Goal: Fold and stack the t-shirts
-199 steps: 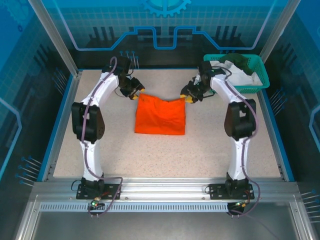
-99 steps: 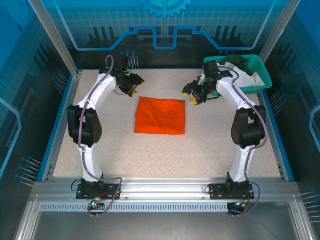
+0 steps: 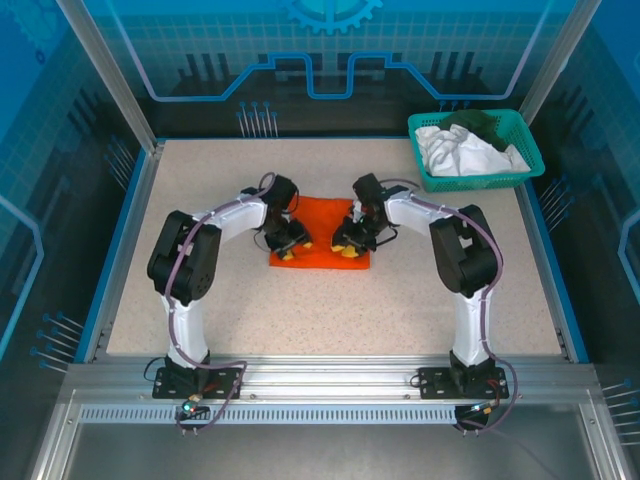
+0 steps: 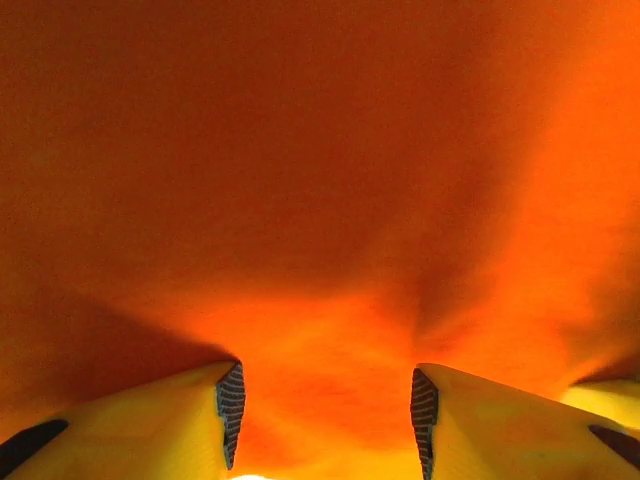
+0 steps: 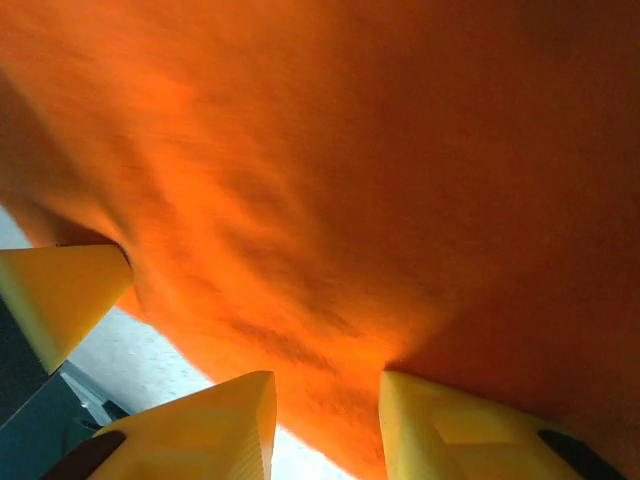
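A teal mesh basket (image 3: 478, 181) stands on the desk (image 3: 400, 300), well apart from the right pincer (image 3: 347, 248), beyond it and off to its right. In the basket lie a crumpled white shirt (image 3: 455, 150) and, behind it, a dark green shirt (image 3: 478, 122). The orange shirt (image 3: 320, 222) lies folded flat on the desk under both pincers, which rest on its near edge, near each other. The left pincer (image 3: 292, 250) is open, with fabric bulging between its fingers. The right pincer's fingers straddle the shirt's edge with a narrower gap; whether they pinch it cannot be told.
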